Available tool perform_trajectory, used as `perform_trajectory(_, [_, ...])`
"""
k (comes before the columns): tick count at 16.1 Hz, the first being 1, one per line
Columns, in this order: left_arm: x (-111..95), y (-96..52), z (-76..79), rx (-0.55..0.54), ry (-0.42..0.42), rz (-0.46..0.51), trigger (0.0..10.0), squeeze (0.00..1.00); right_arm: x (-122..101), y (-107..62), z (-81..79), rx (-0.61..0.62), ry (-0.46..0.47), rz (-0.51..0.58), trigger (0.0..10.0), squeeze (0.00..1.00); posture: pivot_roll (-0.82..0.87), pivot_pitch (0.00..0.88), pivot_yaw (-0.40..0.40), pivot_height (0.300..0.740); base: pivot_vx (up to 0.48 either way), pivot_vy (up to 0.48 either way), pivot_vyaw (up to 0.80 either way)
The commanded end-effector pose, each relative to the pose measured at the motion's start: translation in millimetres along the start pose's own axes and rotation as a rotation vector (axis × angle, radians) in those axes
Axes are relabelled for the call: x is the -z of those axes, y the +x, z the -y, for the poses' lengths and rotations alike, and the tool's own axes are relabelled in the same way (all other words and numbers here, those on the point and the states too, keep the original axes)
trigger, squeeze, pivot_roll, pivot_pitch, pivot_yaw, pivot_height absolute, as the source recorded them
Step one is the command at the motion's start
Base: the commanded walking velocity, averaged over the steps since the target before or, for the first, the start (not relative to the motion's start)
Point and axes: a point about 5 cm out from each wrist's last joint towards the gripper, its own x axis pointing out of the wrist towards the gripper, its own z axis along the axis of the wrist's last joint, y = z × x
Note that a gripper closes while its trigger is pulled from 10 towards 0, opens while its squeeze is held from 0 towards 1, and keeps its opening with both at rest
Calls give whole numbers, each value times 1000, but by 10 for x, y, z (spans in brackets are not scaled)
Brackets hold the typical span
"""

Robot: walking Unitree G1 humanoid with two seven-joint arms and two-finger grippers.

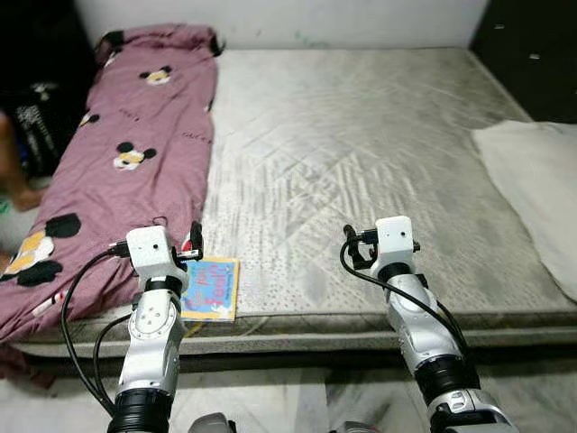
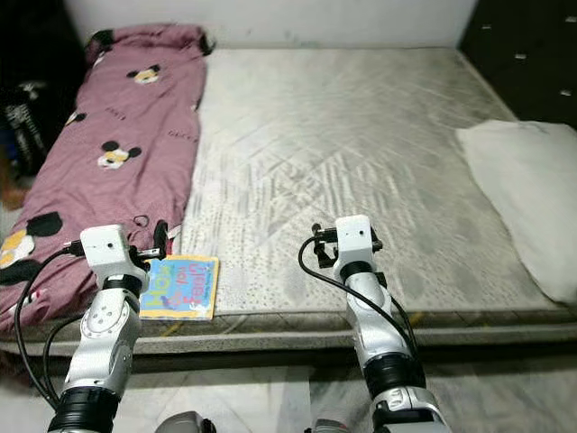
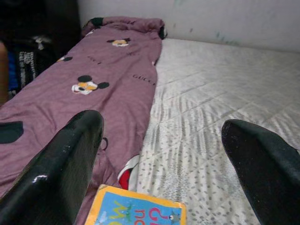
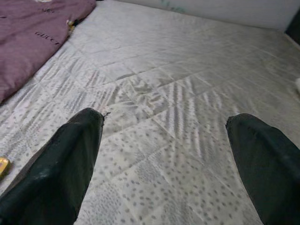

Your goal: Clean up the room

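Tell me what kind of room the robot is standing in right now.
Most likely a bedroom: a wide bare grey quilted mattress lies low over the floor, with a long purple cartoon-mouse-print blanket along its left side and a white pillow at its right edge.

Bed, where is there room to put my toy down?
The mattress is bare in the wide middle, between the purple Mickey blanket on the robot's left and the white cloth on its right. The near left corner is crowded: the children's book lies there, with the open left gripper over it. The open right gripper hovers over bare mattress.
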Motion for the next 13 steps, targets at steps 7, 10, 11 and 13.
perform_trajectory(7, [-18,11,1,2,6,4,10000,0,-29,21,4,1,6,4,10000,0,-48,0,17,740,276,0,0])
perform_trajectory(10, [-16,13,-1,4,7,2,10000,0,-29,22,3,2,7,4,10000,0,-48,0,18,740,275,0,0])
perform_trajectory(11, [-16,15,-2,4,7,2,10000,0,-30,23,2,2,7,4,10000,0,-48,0,18,740,274,0,0])
perform_trajectory(13, [-15,17,-3,3,8,1,10000,0,-31,26,2,2,7,3,10000,0,-48,0,18,740,274,0,0])
